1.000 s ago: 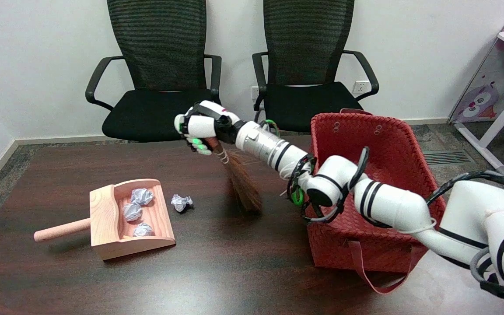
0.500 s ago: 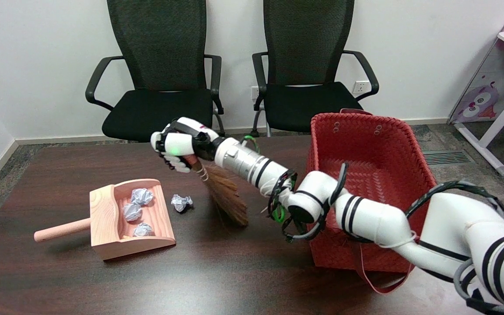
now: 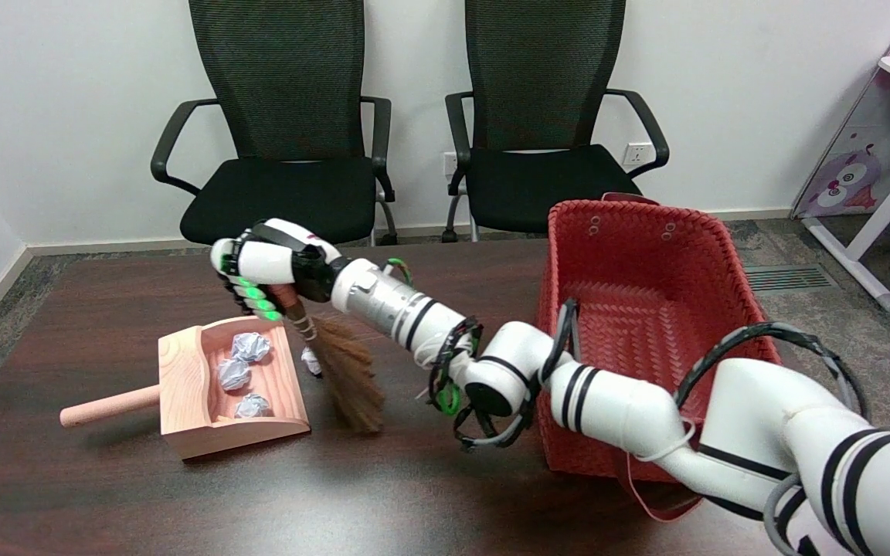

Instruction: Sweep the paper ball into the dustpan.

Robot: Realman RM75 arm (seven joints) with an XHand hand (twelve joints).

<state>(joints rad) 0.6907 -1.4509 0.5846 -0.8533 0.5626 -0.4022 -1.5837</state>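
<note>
A: Where does the stray crumpled white paper ball (image 3: 310, 361) sit?

B: On the dark wooden surface (image 3: 429, 479), just off the open mouth of the pale wooden dustpan with its round peg handle (image 3: 182, 386), and half hidden behind the bristles. Three more crumpled balls lie inside the pan already.

A: And the robot hand (image 3: 259, 272)?

B: Wrapped around the top of the small brown straw whisk broom (image 3: 344, 374), fingers curled tight on the handle (green lights showing along them). The bristle fan hangs down to the surface right beside the ball, on the side away from the pan.

A: So what might spoil it?

B: Several things, I'd judge. The ball is light; a brisk stroke could flick it past the pan's far corner or bounce it off the side wall. The pan looks unanchored, so bristles catching its lip might shove it along the surface instead of loading it. A stroke carried too deep could also knock out the balls already inside.

A: The red woven basket (image 3: 646, 309)?

B: The forearm lies close to it; a wide elbow swing could nudge it.
</note>
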